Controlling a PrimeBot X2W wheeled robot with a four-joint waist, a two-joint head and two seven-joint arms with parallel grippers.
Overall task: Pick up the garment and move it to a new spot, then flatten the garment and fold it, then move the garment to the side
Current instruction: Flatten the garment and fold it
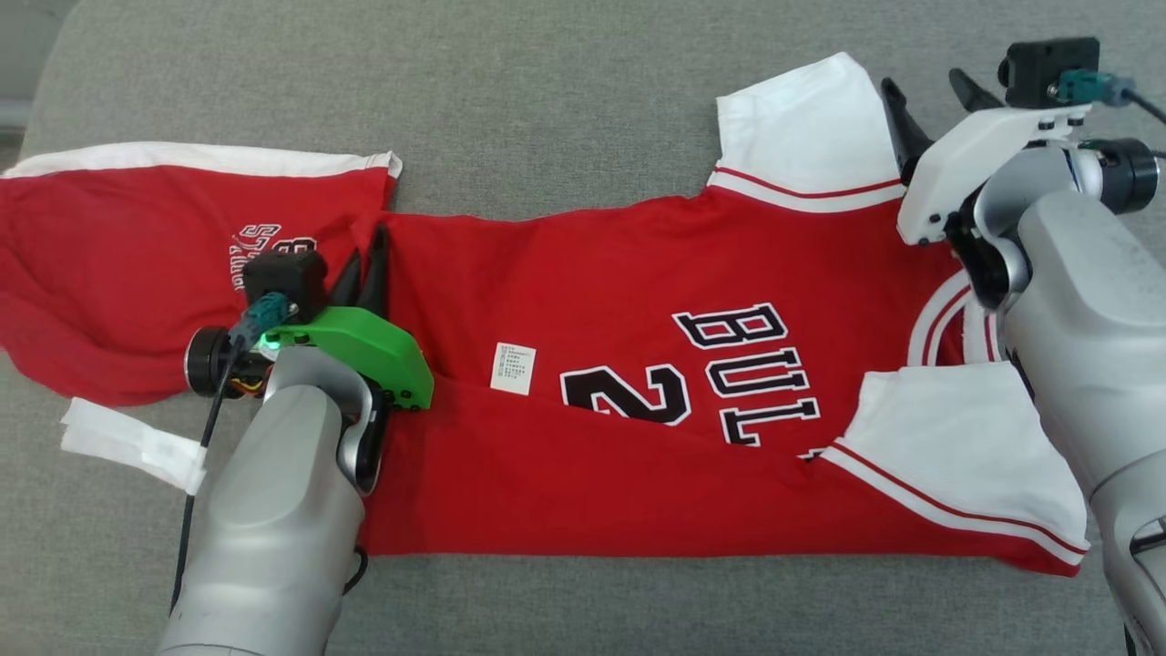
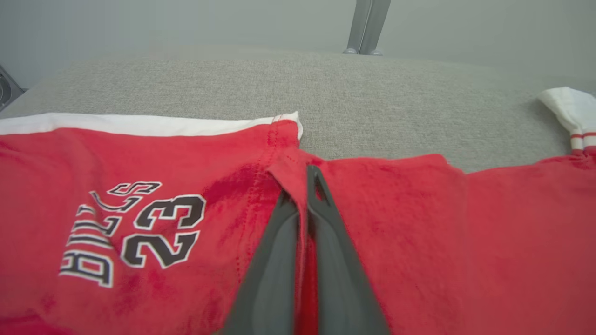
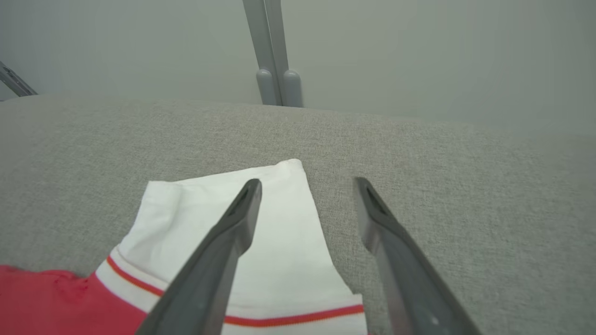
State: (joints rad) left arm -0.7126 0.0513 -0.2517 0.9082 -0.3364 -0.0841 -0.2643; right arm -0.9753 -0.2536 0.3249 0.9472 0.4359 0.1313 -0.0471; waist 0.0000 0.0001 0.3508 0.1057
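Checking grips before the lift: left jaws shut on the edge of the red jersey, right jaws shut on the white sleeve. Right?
No: the right gripper has its jaws open over the white sleeve, as the right wrist view shows. The left gripper is indeed shut on the edge of the red jersey.

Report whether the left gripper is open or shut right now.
Shut. In the left wrist view the left gripper pinches a ridge of the red garment between fingers pressed together.
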